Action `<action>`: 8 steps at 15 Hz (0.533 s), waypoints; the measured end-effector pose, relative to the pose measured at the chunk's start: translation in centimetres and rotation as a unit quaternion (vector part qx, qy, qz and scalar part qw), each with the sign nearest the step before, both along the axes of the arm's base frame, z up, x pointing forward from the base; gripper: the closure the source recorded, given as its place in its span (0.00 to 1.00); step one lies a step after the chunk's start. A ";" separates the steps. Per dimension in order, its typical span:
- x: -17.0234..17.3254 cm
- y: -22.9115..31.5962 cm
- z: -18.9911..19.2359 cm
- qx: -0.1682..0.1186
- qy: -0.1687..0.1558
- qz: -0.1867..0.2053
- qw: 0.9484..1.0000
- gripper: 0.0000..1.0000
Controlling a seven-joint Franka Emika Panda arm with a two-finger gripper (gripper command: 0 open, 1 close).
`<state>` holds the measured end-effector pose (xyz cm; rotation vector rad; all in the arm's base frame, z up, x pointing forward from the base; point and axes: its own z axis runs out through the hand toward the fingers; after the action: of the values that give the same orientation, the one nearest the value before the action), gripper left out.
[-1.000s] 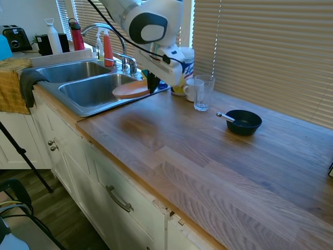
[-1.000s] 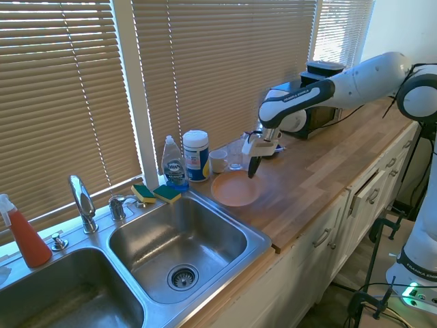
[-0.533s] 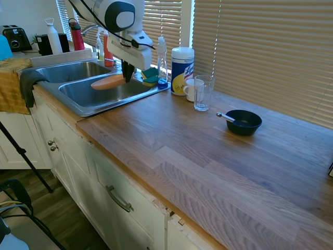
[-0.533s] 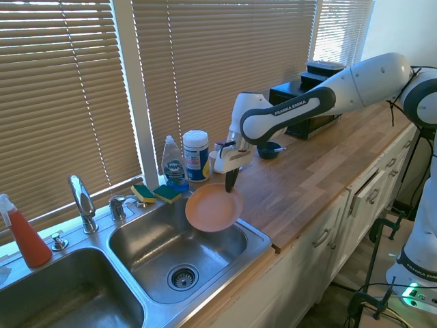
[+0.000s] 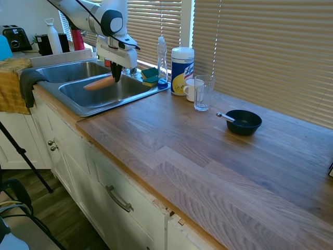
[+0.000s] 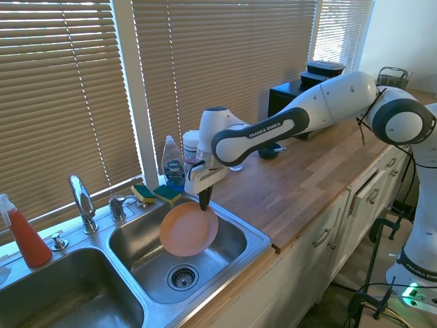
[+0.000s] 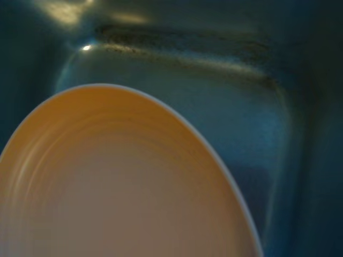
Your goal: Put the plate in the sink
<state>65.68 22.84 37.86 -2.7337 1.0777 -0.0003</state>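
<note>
Moved from countertop edge, plate [image 6: 188,229] hangs tilted over sink [image 6: 232,263], gripper-held [image 6: 203,202].

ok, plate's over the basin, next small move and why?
Probably lower it a little, then open. The pincer grips the plate by its rim, hanging it tilted above the floor of the sink basin with the drain. Dropping it from here could make it clatter.

We're seeing open room inside the sink [image 6: 256,239] basin; sponges [image 6: 156,193] and soap bottle [image 6: 175,164] are crowding its back rim, faucet [image 6: 82,202] standing beside.
</note>
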 end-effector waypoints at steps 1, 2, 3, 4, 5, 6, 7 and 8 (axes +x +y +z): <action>0.5 1.1 -1.0 -0.009 0.004 0.002 1.000 1.00; 1.0 2.2 -2.2 -0.017 0.009 0.003 1.000 1.00; 1.6 2.9 -3.7 -0.025 0.015 0.002 1.000 1.00; 2.3 3.4 -5.0 -0.031 0.020 0.001 0.999 1.00; 2.9 3.8 -6.5 -0.037 0.027 0.001 0.999 1.00; 3.4 4.1 -8.2 -0.045 0.035 0.000 0.998 1.00; 3.8 4.3 -9.9 -0.052 0.041 -0.001 0.998 1.00; 4.2 4.6 -11.7 -0.058 0.048 -0.002 0.997 1.00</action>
<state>69.85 27.40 26.18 -2.8611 1.1429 0.0719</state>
